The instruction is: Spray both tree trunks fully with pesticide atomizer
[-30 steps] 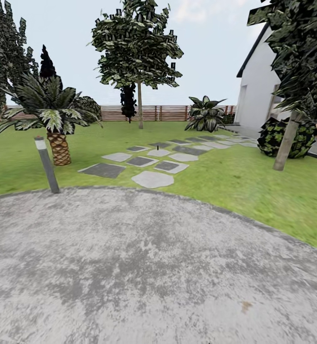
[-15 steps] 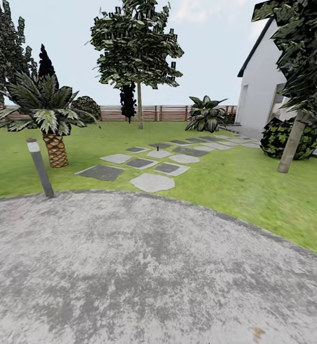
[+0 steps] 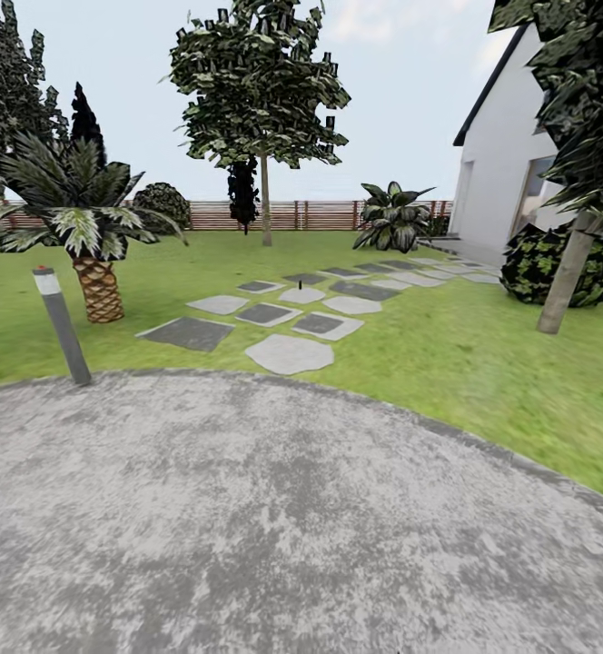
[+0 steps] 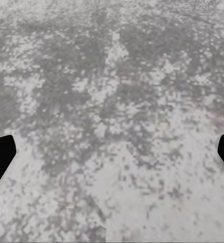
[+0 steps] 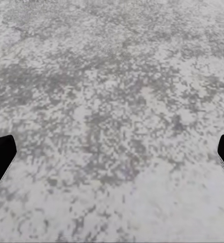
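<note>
- Both end effectors spread wide, empty: left end effector [image 4: 112, 152] and right end effector [image 5: 112, 152] over grey gravel paving [image 3: 274, 527].
- Small dark object, possibly the atomizer [image 3: 299, 282], on stepping stones [image 3: 288, 352]; too small to confirm.
- Trees: far one [image 3: 265, 195] by fence [image 3: 311, 214], near trunk [image 3: 567, 277] at right.
- Best approach: drive along stones, keep object centred, slow before reaching.

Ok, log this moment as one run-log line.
phase: in transit | base: on grey paved circle | left gripper: open, empty | right gripper: open, empty | ahead: stepping stones, lawn, tree trunk at right
</note>
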